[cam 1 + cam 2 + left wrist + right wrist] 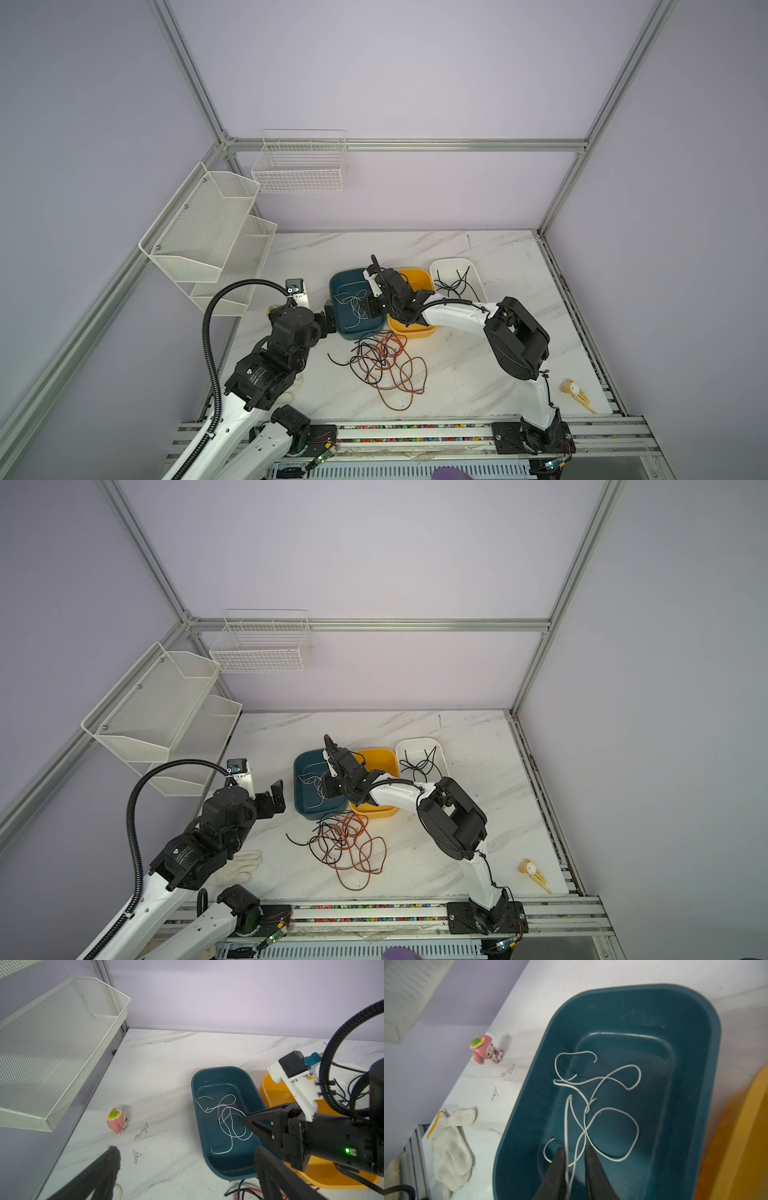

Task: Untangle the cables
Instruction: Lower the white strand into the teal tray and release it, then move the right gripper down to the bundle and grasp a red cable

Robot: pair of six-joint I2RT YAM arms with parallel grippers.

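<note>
White cable (pixel 353 303) (pixel 318 785) (pixel 226 1118) (pixel 566 1122) lies in loose loops inside the blue tub (pixel 332 286) (pixel 296 771) (pixel 194 1093) (pixel 714 1022). My right gripper (pixel 366 306) (pixel 330 785) (pixel 573 1148) points down into that tub. Its jaws stand slightly apart, and two white strands run through the gap unpinched. A tangle of black and orange-brown cables (pixel 382 357) (pixel 345 837) lies on the table in front of the tubs. More black cables (pixel 455 284) (pixel 419 764) rest in the white tub (pixel 478 274). My left gripper (pixel 328 322) (pixel 272 796) (pixel 185 1148) is wide open and empty, left of the blue tub.
A yellow tub (pixel 415 332) (pixel 374 812) sits between the blue and white ones, under my right arm. A pink toy (pixel 116 1120) (pixel 483 1049) and a white glove (pixel 245 864) (pixel 452 1147) lie at the left. Mesh shelves (pixel 208 232) and a wire basket (pixel 301 166) hang on the walls. A small yellow toy (pixel 575 390) lies front right.
</note>
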